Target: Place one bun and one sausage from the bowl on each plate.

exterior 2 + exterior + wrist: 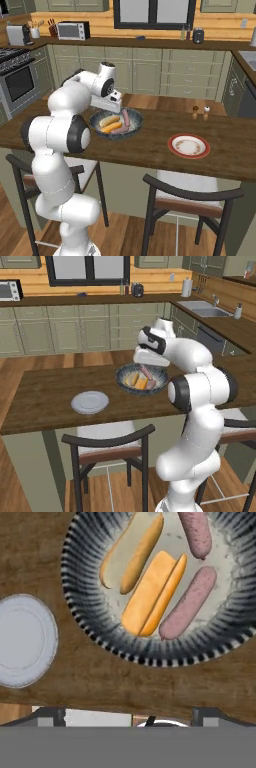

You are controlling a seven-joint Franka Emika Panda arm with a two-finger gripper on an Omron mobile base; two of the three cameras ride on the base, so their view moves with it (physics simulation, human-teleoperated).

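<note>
Jaws spread wide above the bowl (85, 624), grey plate (22, 642) cut off, one sausage (196, 532) cropped, buns (152, 594) inside

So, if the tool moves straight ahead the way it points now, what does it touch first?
Probably the near rim of the bowl, which lies just below the centre of the hand view; depth is hard to judge.
</note>
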